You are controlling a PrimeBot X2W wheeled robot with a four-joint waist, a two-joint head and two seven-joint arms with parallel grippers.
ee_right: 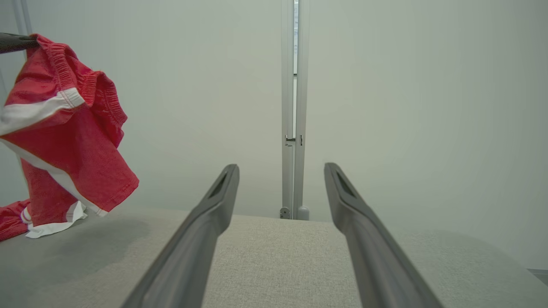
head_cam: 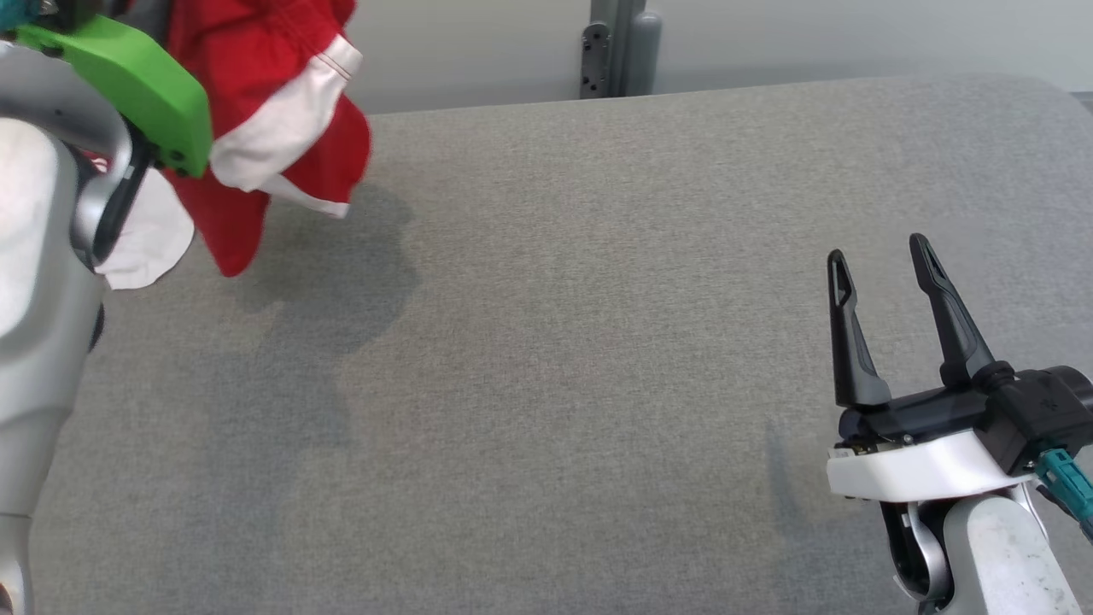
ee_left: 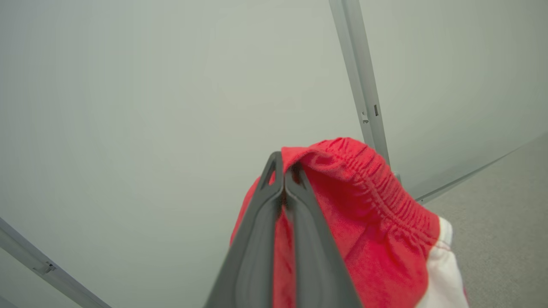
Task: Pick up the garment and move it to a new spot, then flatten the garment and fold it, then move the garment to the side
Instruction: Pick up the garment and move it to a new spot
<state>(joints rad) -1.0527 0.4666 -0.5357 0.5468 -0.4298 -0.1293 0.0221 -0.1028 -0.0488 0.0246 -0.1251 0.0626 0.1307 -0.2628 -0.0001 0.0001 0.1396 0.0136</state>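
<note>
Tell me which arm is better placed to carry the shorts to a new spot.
Left. The left gripper is shut on the waistband of the red-and-white shorts, which hang lifted above the grey table. The right gripper stands open and empty, apart from them at the right.

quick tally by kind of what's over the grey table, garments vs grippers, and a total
garment: 1, red and white, hanging from the left gripper
grippers: 2, the left gripper shut on the garment, the right gripper open and holding nothing
total: 3
</note>
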